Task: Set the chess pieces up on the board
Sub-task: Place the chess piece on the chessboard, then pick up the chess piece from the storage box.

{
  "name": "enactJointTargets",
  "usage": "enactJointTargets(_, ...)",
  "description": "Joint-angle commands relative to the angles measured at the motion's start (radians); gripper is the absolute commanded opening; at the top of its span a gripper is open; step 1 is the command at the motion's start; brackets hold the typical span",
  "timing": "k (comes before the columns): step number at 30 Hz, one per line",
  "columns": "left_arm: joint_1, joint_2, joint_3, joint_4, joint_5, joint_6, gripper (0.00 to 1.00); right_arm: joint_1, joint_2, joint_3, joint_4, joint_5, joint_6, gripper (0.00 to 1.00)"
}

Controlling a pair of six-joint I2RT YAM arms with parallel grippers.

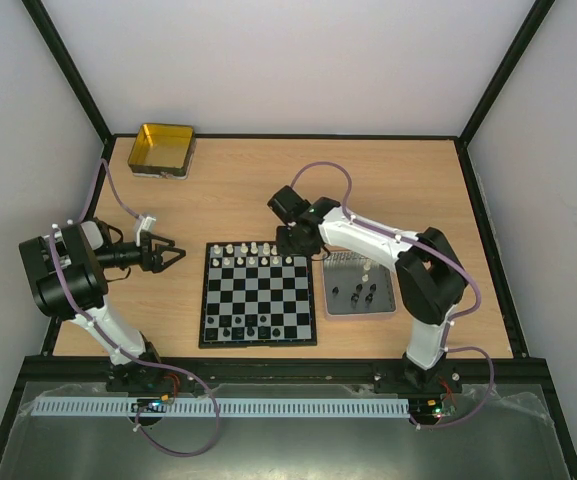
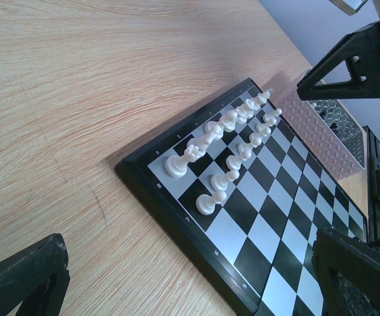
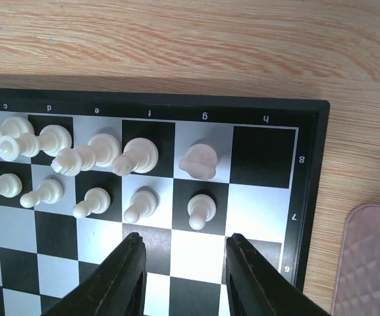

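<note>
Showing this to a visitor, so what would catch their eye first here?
The board mid-table, white pieces lined along its far edge, with the right hand open above its far right corner. A tray of spare pieces sits right of it; a gold tin far left.

- Board (image 1: 259,294) middle ranks bare: lane between white pieces (image 1: 253,255) on two far rows and black pieces (image 1: 240,326) on two near rows.
- Far right corner squares bare, just beside right gripper (image 3: 184,253).
- Tray (image 1: 353,309) just beside board's right edge; right arm (image 1: 363,232) crosses over its far edge.
- Left gripper (image 1: 166,255) off board's left side, bare table (image 1: 238,190) around it.
</note>
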Motion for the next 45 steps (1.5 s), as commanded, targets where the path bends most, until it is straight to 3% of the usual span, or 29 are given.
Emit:
enactJointTargets(1, 0.003, 0.013, 0.015, -0.018, 0.032, 0.034, 1.0, 0.006, -0.055, -0.027, -0.036, 0.045, 0.012, 0.33)
enactJointTargets(9, -0.022, -0.037, -0.027, 0.078, 0.003, -0.053, 0.94, 0.018, -0.052, 0.036, -0.042, 0.061, 0.01, 0.28)
enactJointTargets(15, -0.043, -0.092, -0.074, 0.19, -0.024, -0.154, 0.95, 0.087, 0.098, 0.278, -0.106, 0.073, -0.012, 0.28)
enactJointTargets(23, -0.041, -0.093, -0.075, 0.197, -0.025, -0.162, 0.98, 0.148, 0.365, 0.674, -0.288, 0.103, -0.051, 0.29)
enactJointTargets(28, -0.036, -0.093, -0.075, 0.197, -0.021, -0.161, 0.99, 0.149, 0.436, 0.755, -0.34, 0.091, -0.061, 0.29)
enactJointTargets(39, -0.031, -0.089, -0.07, 0.186, -0.015, -0.15, 0.99, 0.145, 0.394, 0.715, -0.357, 0.208, -0.058, 0.28)
enactJointTargets(42, -0.032, -0.087, -0.071, 0.185, -0.016, -0.15, 0.99, 0.091, 0.28, 0.567, -0.319, 0.237, -0.041, 0.29)
enactJointTargets(45, -0.031, -0.088, -0.07, 0.186, -0.015, -0.15, 0.99, -0.013, 0.085, 0.266, -0.219, 0.234, -0.012, 0.31)
